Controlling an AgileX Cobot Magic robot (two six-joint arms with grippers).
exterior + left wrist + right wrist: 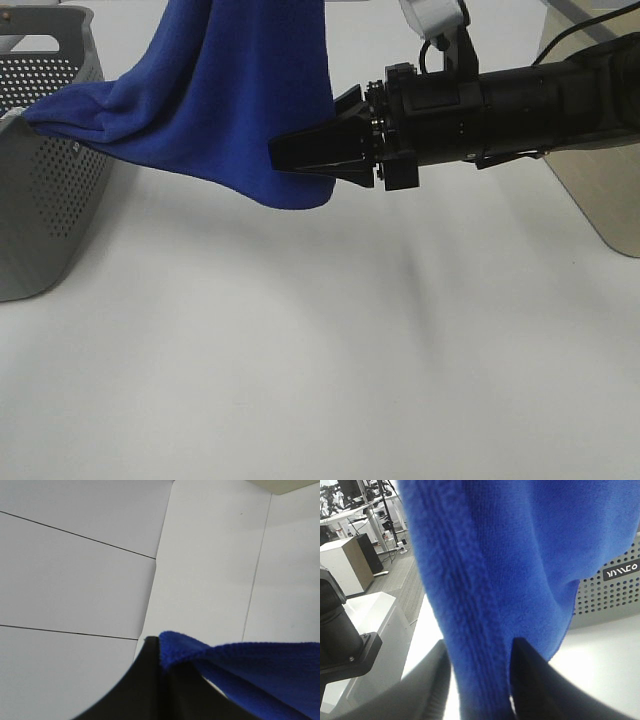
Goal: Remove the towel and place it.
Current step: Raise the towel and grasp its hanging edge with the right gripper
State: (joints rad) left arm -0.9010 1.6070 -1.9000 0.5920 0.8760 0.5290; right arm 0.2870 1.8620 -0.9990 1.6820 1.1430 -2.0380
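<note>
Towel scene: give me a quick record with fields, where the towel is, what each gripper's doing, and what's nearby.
towel: royal-blue towel hanging above the table, one end resting on the basket's rim
left gripper: left gripper shut on an edge of the towel
right gripper: right gripper, jaws either side of the towel's stitched lower edge; firm grip not clear
basket: grey perforated basket, left side of the exterior view
table: white table below the towel

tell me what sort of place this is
Probably a robotics lab: a robot arm works over a white table with a perforated grey basket, and the right wrist view shows benches with gear and cables, plus a cabinet, behind.
</note>
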